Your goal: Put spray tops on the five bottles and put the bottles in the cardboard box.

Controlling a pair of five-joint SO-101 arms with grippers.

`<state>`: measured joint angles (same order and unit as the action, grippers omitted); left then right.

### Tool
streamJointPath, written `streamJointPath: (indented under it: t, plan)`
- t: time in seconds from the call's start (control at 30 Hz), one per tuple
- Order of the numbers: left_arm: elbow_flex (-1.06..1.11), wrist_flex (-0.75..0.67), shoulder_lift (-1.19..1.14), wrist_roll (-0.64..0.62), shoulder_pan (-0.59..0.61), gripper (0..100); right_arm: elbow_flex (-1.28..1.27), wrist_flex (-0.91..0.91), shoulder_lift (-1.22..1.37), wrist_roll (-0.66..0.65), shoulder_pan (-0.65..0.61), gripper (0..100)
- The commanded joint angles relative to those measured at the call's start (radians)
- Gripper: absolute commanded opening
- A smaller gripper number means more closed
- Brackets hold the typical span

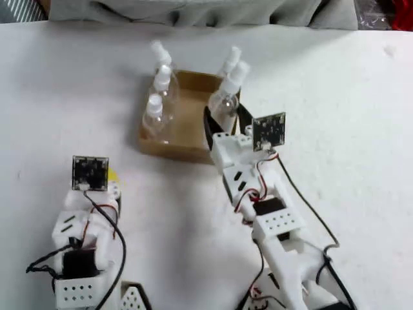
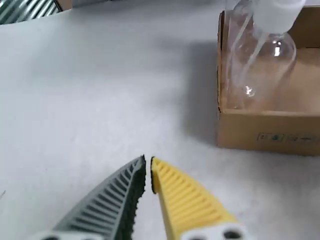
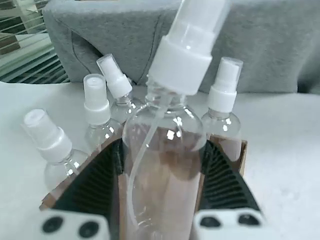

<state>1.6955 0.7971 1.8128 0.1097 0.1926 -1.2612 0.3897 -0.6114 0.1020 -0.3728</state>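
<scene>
One bottle (image 3: 162, 125) held inside the right hand (image 3: 162, 147)

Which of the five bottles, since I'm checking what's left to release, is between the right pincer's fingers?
The bottle at the near right corner of the cardboard box: the right pincer clamps it; the other four stand untouched.

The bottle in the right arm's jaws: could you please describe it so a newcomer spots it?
Find the cardboard box mid-table. At its near right corner is a clear bottle with a white spray top. Alone among five, black jaws flank it.
</scene>
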Motion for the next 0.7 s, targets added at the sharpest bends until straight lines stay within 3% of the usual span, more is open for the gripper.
streamJointPath:
  t: [0.0, 0.67]
  plan:
    - [-0.003, -0.021, 0.01, 0.012, 0.008, 2, 0.069, 0.134, 0.084, -0.037, 0.007, 1.6]
    - [-0.003, 0.011, 0.01, 0.014, 0.007, 2, 0.071, 0.45, 0.395, -0.044, 0.01, 1.6]
